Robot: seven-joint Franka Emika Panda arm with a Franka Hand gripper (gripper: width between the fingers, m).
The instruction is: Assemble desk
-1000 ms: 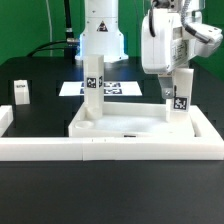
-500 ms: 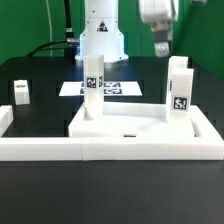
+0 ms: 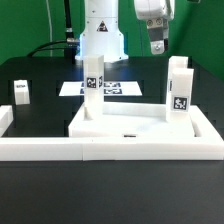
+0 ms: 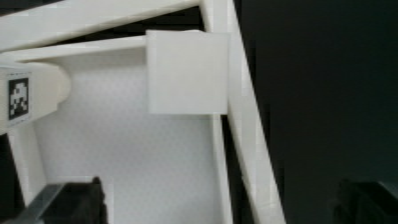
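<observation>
Looks like the end effector (image 3: 157,46) has let go of the tagged leg (image 3: 179,88) it was on a second ago and lifted clear. It's now hanging above that leg, a bit toward the exterior view's left. In the wrist view its fingers (image 4: 71,200) are spread wide with nothing between them. That leg stands upright in the desk top (image 3: 130,127) at the back corner on the exterior view's right, and two other legs stand at the opposite back corner and the front right corner. A spare leg (image 3: 22,92) sits well apart on the table (image 3: 40,115).
</observation>
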